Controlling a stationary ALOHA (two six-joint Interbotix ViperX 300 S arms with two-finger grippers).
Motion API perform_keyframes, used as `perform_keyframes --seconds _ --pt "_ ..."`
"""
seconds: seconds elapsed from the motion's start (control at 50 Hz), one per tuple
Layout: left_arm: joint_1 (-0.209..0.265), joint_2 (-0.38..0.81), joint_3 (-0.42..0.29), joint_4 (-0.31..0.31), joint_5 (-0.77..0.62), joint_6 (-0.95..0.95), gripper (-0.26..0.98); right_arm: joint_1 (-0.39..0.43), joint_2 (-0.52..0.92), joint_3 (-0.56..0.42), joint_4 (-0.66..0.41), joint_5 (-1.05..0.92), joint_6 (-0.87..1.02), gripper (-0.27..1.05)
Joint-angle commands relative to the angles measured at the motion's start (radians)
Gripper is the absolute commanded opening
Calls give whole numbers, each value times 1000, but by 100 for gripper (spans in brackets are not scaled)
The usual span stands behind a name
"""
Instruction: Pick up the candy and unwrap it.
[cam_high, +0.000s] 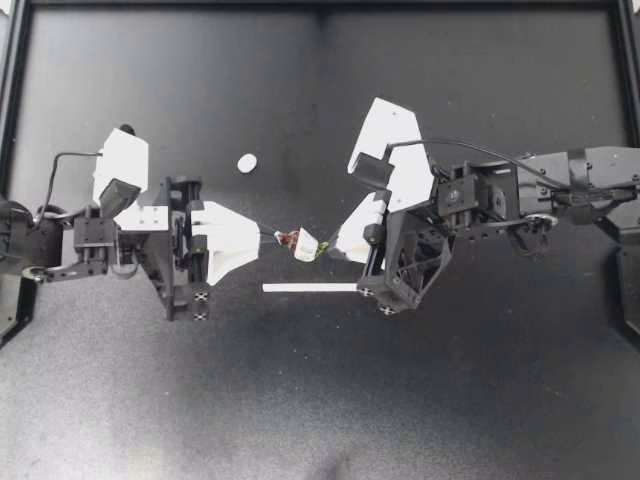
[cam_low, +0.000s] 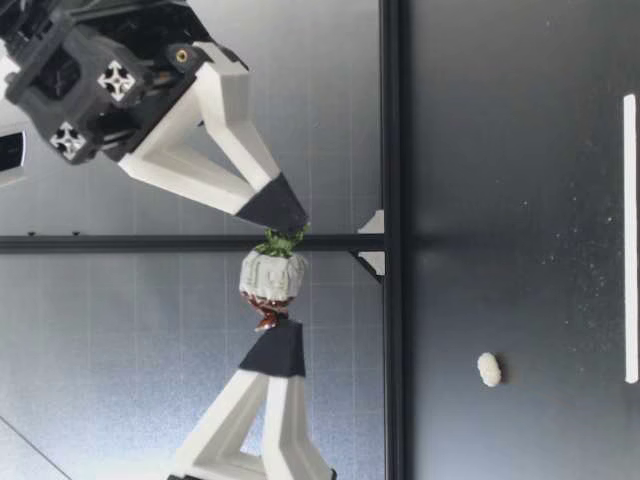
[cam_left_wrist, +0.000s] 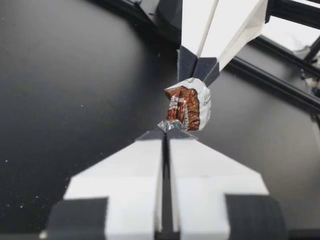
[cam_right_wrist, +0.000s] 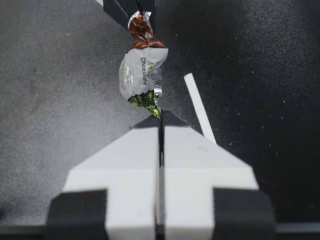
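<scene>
The left gripper (cam_high: 262, 236) is closed on the brown twisted end of the candy (cam_high: 305, 244), and the right gripper (cam_high: 334, 247) on its green end. The candy is held clear of the table (cam_high: 300, 400), with a white strip (cam_high: 310, 288) lying nearby.

candy wrapper (cam_right_wrist: 141, 75), dark lettering (silver side)
</scene>
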Motion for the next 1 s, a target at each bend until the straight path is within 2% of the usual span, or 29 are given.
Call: perform_keyframes --seconds 0.0,0.64,0.98 --pt "-2 -9 -20 3 -5 3 -18 -2 -12 -14 2 -9 0 -17" --pt "-2 -38 -5 3 81 48 -18 -2 9 5 2 -40 5 -17" --pt "-2 -58 -25 3 80 97 -18 -2 -8 0 2 -49 3 -17"
